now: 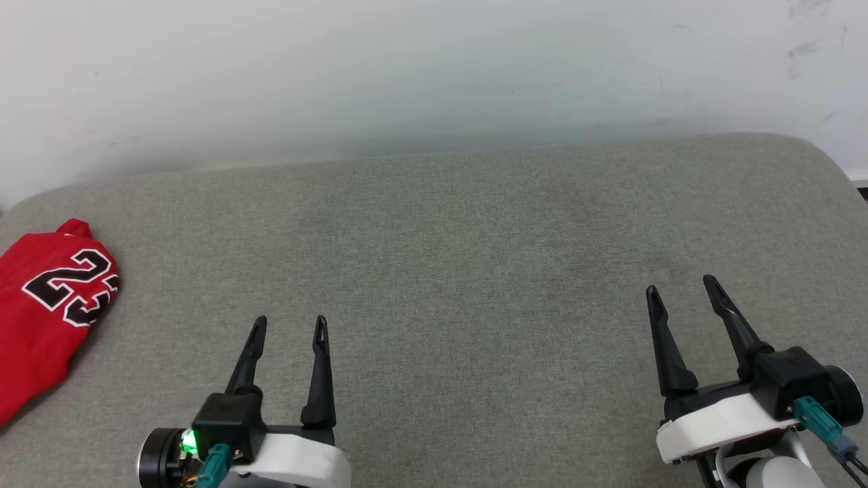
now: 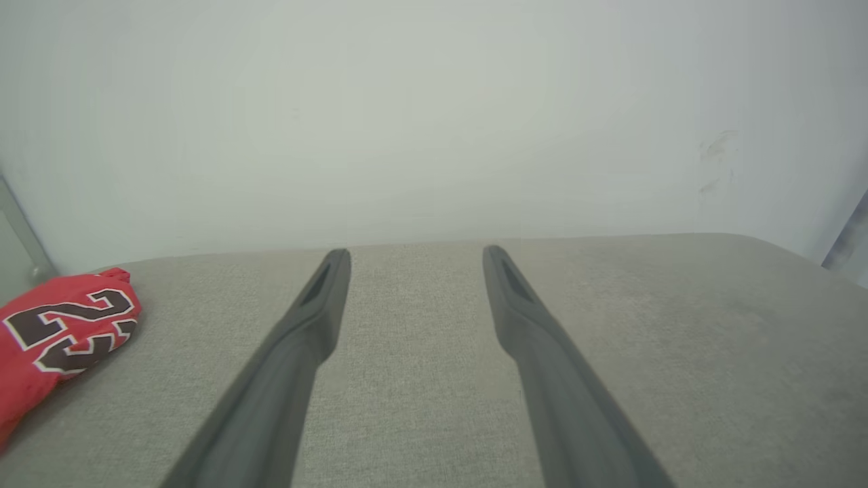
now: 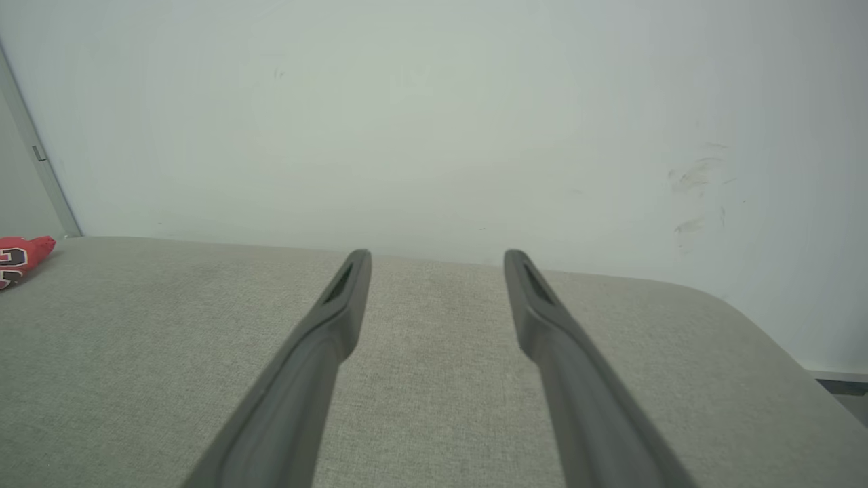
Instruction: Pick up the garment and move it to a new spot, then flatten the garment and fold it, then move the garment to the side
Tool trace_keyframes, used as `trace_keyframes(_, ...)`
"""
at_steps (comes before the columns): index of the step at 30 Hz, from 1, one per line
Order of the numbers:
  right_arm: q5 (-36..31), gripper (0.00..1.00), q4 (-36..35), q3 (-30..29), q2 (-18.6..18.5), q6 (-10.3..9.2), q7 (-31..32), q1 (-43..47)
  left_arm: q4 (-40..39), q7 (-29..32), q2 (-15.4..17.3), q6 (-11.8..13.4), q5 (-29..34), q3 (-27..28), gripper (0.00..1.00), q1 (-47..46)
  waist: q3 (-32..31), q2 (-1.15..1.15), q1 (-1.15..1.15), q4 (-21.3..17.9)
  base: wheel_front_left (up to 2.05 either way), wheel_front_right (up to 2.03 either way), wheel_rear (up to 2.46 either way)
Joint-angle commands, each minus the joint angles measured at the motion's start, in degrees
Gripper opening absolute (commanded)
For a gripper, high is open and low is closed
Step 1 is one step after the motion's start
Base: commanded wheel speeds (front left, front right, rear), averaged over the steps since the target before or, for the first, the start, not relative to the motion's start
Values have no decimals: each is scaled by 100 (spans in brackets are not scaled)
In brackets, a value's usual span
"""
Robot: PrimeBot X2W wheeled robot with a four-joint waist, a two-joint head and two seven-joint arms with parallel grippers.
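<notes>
The garment (image 1: 47, 305) is found bunched at the left edge of the grey cushion (image 1: 475, 257), well apart from both tools. The left tool (image 1: 290, 320), wide and empty, is judged nearer; the right tool (image 1: 678, 283) is likewise wide.

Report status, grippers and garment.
Left gripper open, empty. Right gripper open, empty. Garment bunched at far left, 23 up, ungripped. Nothing lies between.

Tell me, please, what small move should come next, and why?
Probably reach the left gripper toward the red jersey: it lies bunched at the left edge of the grey cushion, and this open gripper is nearer than the open right gripper.
</notes>
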Motion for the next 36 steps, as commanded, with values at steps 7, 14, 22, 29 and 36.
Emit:
trace_keyframes(7,245,100,-80,-3,-7,-2,-129,54,-214,-137,-277,-483,-36,477,100,175,31,0,0,-14,0,0,0)
trace_keyframes(14,704,100,-18,1,-6,-2,-195,95,-122,-203,-666,-1192,155,1103,100,390,42,0,0,-27,0,0,0)
trace_keyframes(22,779,100,131,88,-5,-2,-284,133,178,-290,-966,-1753,636,1498,100,531,72,0,0,-42,0,0,0)
trace_keyframes(29,533,100,184,164,-5,-2,-353,142,282,-353,-1043,-1981,986,1617,100,572,69,0,0,-47,0,0,0)
trace_keyframes(36,574,100,222,193,-4,-2,-369,161,305,-381,-1065,-2116,1069,1705,100,530,57,0,0,9,0,0,0)
